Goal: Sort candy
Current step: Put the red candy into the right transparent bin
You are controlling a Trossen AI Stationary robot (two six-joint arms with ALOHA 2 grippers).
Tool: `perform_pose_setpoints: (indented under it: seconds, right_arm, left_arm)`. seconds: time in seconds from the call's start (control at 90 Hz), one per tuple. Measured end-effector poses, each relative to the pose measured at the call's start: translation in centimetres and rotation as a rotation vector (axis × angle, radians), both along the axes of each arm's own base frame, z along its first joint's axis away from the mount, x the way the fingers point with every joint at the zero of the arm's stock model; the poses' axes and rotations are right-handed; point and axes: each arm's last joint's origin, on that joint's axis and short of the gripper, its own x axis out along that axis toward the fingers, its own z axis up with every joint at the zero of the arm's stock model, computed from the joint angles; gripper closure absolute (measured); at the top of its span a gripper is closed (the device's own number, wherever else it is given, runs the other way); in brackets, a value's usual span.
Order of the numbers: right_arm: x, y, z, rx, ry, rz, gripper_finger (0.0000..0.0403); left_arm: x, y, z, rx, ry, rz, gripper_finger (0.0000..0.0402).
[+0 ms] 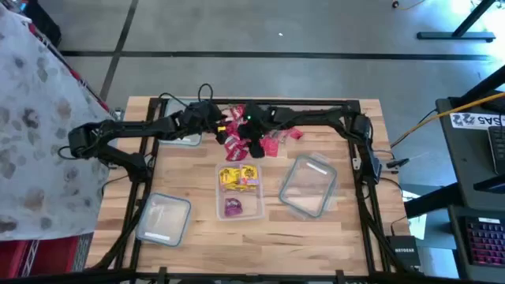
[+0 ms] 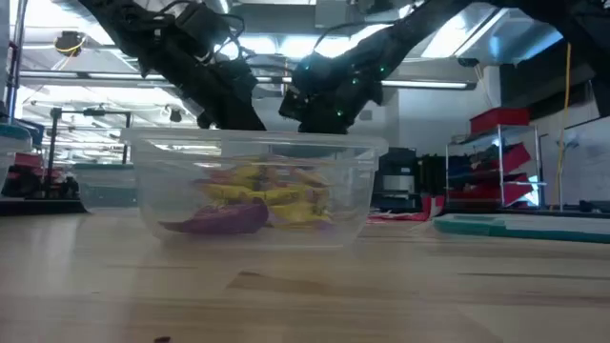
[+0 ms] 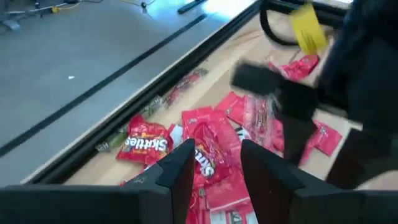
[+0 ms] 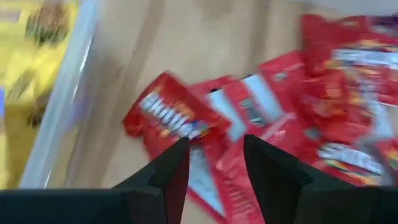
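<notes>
Although a few pieces already lie sorted in the middle tub, most of the candy [image 1: 251, 142] is a loose red heap at the far middle of the counter [image 1: 197, 237], so I judge the sort well short of half done.

At the near left stands a clear tub [image 1: 164, 218] with nothing visible inside. A further clear container [image 1: 186, 140] lies at the far left, partly hidden under the left arm; I cannot tell what, if anything, it holds.

Above the left edge of the heap hovers the left gripper [image 3: 214, 163], its fingers parted by a narrow gap with nothing between them; red packets lie directly below in its wrist view.

Just nearer than the heap, at the centre, sits the divided tub [image 1: 239, 192]: yellow candies [image 1: 237, 176] fill its far half and a single purple packet [image 1: 233, 207] lies in its near half. From counter height the same yellow and purple show through its wall.

Over the right part of the heap hangs the right gripper [image 4: 214, 163], fingers likewise slightly apart and holding nothing, with red packets under them and the divided tub's wall close by.

At the right middle, a larger clear tub [image 1: 309, 186] lies turned at an angle and looks empty. Every red piece remains to be lifted, probably into one of the empty tubs.
</notes>
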Motion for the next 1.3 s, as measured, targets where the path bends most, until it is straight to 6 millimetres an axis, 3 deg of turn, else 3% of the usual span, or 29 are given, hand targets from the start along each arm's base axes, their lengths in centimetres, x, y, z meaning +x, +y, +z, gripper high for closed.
perform_pose_setpoints:
  seconds: [0.222, 0.422, 0.744, 0.989, 1.3]
  right_arm:
    - [1.0, 2.5, -2.2, -0.071, 0.078, -0.031, 0.0265]
    - [1.5, 2.9, -3.7, -0.051, 0.107, -0.121, 0.0272]
    - [1.4, 2.9, -3.7, -0.050, 0.119, -0.136, 0.0395]
    - [2.0, 2.6, -1.4, -0.044, 0.169, -0.175, 0.0401]
    - [2.4, 1.9, 2.6, -0.238, 0.252, -0.261, 0.0402]
  left_arm:
    - [0.1, 0.0, 0.1, 0.008, -0.014, 0.002, 0.0286]
    - [0.0, 0.0, 0.0, 0.002, -0.001, -0.002, 0.0286]
    - [-0.1, -0.1, -0.3, -0.014, 0.026, 0.000, 0.0286]
    - [-0.2, -0.1, -0.4, -0.032, 0.033, 0.007, 0.0286]
    - [-0.3, -0.2, -0.6, -0.053, 0.040, 0.014, 0.0286]
